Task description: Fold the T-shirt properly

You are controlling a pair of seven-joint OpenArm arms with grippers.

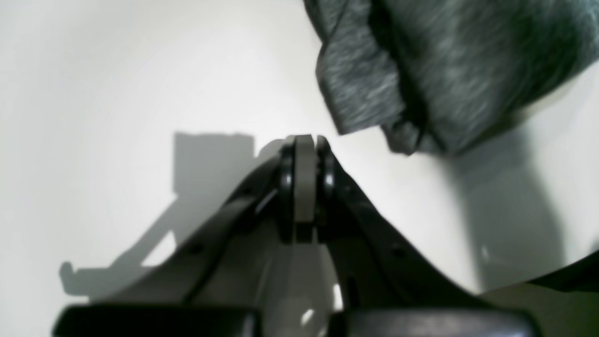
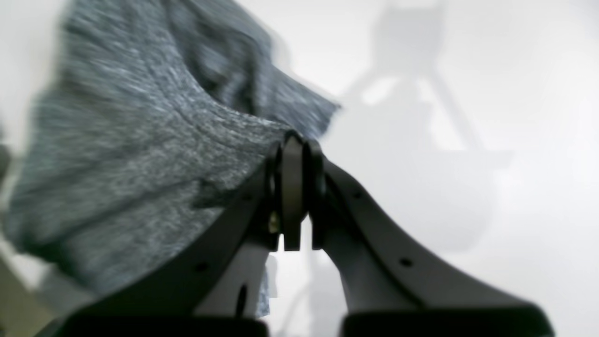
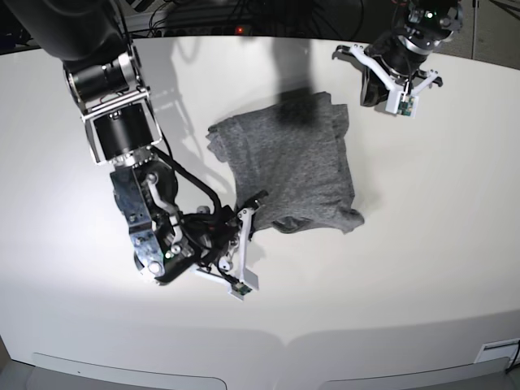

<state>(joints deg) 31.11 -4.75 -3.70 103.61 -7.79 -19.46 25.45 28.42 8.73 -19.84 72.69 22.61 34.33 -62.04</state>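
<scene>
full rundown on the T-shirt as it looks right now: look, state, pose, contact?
The T-shirt is heather-grey, thin mottled knit, plain with no print. It lies on the white table as a partly folded, roughly rectangular bundle with rumpled edges and bunched folds at its far end. The right claw is shut at its near edge, cloth draped against it; whether fabric is actually pinched is unclear. The left claw is shut, apart from the shirt.

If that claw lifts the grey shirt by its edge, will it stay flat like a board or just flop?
Probably flop: the T-shirt lies in soft wrinkles and its edge drapes at the right claw. It looks thin, so likely light. Pushed across the table, it would probably bunch rather than slide whole.
</scene>
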